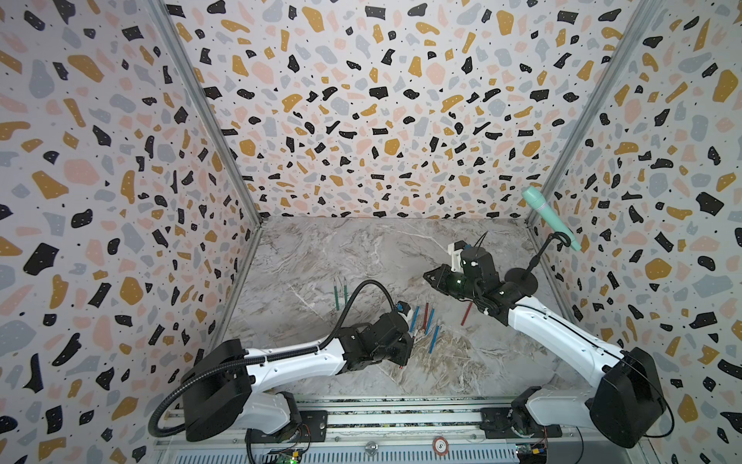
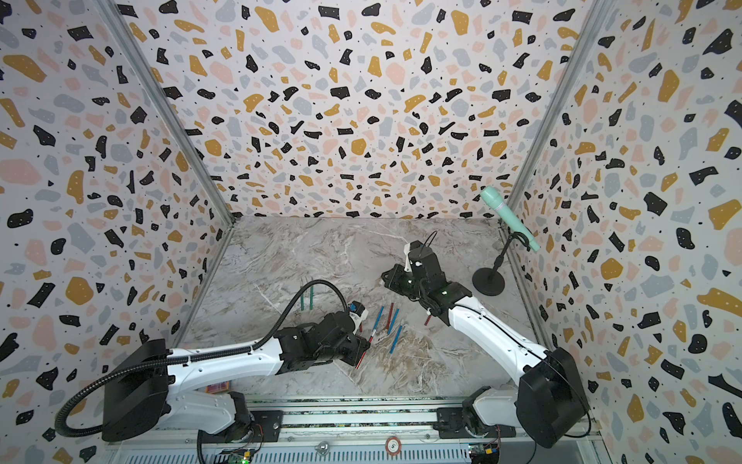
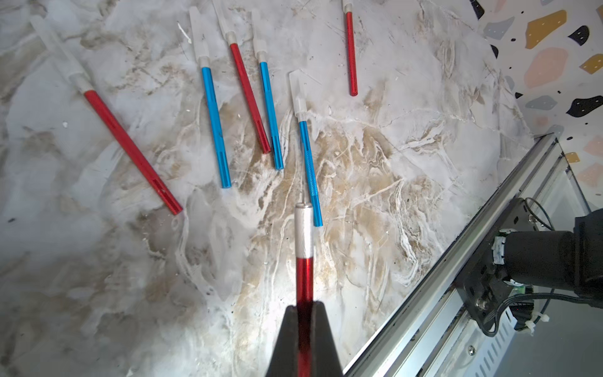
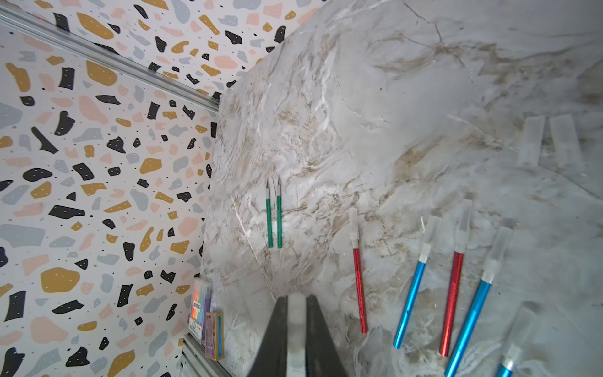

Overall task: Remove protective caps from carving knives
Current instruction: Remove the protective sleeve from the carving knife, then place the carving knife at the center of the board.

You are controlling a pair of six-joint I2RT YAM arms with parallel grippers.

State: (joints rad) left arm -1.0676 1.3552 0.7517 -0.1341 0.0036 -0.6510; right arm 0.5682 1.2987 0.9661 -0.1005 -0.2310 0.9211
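Observation:
My left gripper (image 3: 305, 305) is shut on the red shaft of a carving knife (image 3: 304, 274), whose grey collar and thin bare tip point away from the jaws. In a top view this red knife (image 2: 361, 359) sticks out below the left gripper (image 1: 403, 359). The right gripper (image 4: 297, 297) is shut on a translucent white protective cap (image 4: 296, 326) and hovers over the mid-right table (image 1: 427, 277). Several red and blue knives (image 3: 215, 124) with caps on lie between the arms (image 1: 430, 319). Two green knives (image 4: 274, 215) lie bare-tipped to the left (image 1: 340, 293).
Two loose clear caps (image 4: 548, 140) lie on the marble. A mint-green microphone (image 1: 550, 219) on a black stand (image 1: 522, 281) is at the back right corner. A rainbow pen pack (image 4: 199, 303) and a small box (image 4: 215, 336) stand by the left wall. A metal rail (image 1: 361, 405) runs along the front.

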